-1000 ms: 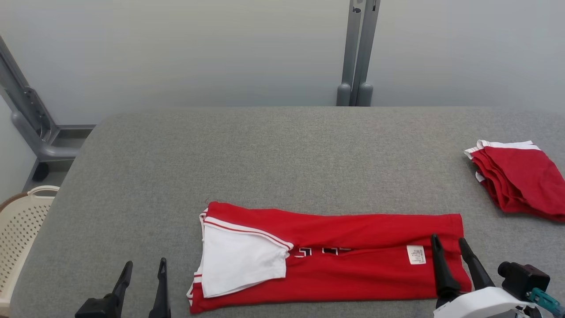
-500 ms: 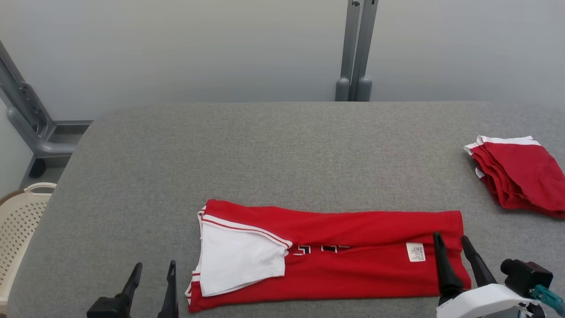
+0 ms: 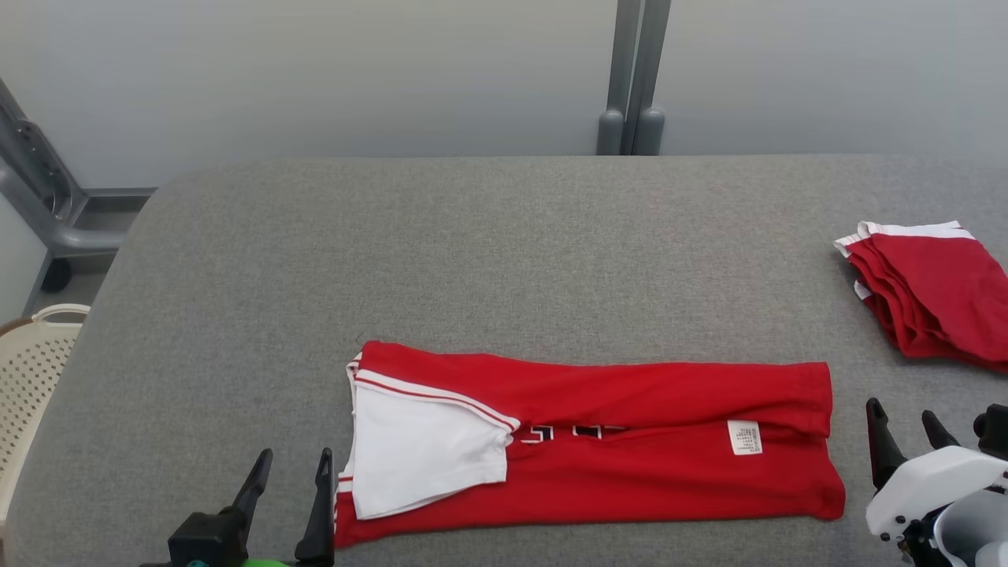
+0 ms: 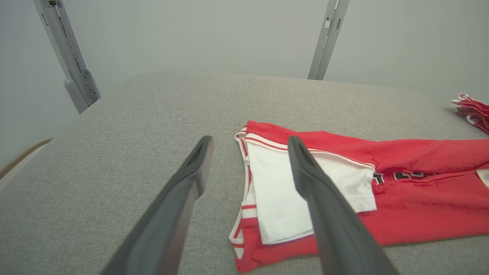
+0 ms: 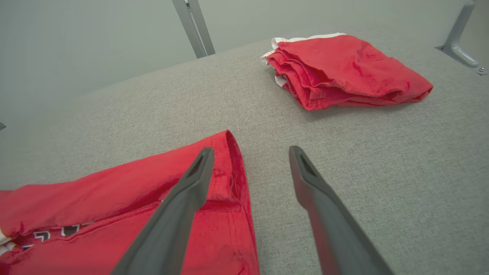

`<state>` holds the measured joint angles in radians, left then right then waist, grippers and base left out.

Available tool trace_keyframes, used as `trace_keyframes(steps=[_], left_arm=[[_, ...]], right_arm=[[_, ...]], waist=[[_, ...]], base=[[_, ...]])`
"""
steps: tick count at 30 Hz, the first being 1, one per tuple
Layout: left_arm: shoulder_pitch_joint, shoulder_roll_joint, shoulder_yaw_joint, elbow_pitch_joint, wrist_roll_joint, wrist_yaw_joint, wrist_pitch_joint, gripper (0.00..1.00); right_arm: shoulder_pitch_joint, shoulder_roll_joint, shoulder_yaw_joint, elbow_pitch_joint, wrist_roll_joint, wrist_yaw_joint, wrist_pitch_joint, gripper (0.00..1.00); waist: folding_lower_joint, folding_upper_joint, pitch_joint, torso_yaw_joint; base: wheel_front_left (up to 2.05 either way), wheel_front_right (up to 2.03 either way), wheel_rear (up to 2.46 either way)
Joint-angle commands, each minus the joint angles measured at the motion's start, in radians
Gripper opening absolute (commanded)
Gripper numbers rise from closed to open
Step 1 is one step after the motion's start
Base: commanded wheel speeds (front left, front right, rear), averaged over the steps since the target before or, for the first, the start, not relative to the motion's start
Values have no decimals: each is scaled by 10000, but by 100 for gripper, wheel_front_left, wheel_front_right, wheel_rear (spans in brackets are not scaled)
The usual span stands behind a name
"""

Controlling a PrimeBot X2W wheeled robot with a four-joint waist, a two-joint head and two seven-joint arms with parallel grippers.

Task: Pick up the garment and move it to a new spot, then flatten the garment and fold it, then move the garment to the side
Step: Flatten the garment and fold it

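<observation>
While both grippers stand with fingers spread and nothing between them, the garment (image 3: 598,441) lies on the table (image 3: 472,252) as a long red strip folded lengthwise, spanning the gap between the two. Its neck end, with a white panel (image 3: 425,465) folded over the red, sits just right of the left gripper (image 3: 296,455). In the left wrist view that gripper's right finger crosses in front of the panel, and its left finger is over bare table. Contact with cloth: cannot tell. Hem end sits just left of the right gripper (image 3: 900,409), with a narrow strip of table between them in the head view. In the right wrist view its left finger overlaps the hem corner, and its right finger is over bare table. A label (image 3: 744,437) lies near the hem, left of the right gripper. Ahead and right of the right gripper, well apart from the garment, sits a folded red pile (image 3: 937,291). Far left of the left gripper, beyond the table edge, stands a cream basket (image 3: 31,370).
</observation>
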<state>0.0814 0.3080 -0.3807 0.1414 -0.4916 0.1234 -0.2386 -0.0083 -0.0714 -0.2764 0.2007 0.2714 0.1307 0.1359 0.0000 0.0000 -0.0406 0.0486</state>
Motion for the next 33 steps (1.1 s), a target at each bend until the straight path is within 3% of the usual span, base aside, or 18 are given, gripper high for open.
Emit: trace_keyframes(steps=[1, 20, 30, 31, 33], left_arm=[[-182, -3, -14, -13, 39, -17, 17, 100], [-1091, -165, -298, 217, 165, -204, -6, 100], [-1173, -165, -430, 364, 96, -252, 25, 100], [-1177, -165, -443, 371, 86, -264, 28, 100], [-1192, -162, -483, 422, 76, -287, 33, 100]], right_arm=[[-233, -3, -151, 152, -201, -1, 149, 100], [-1457, 148, -640, 1788, -1233, -1, 835, 100], [-1669, 205, -571, 2267, -1049, -1, 2163, 100], [-1687, 207, -552, 2279, -1039, -1, 2325, 93], [-1708, 213, -587, 2355, -1034, -1, 2655, 42]], waist=[[0, 0, 191, 115], [0, 0, 1655, 753], [0, 0, 1613, 769], [0, 0, 1616, 769], [0, 0, 1629, 765]], base=[[0, 0, 0], [0, 0, 0], [0, 0, 0], [0, 0, 0], [0, 0, 0]])
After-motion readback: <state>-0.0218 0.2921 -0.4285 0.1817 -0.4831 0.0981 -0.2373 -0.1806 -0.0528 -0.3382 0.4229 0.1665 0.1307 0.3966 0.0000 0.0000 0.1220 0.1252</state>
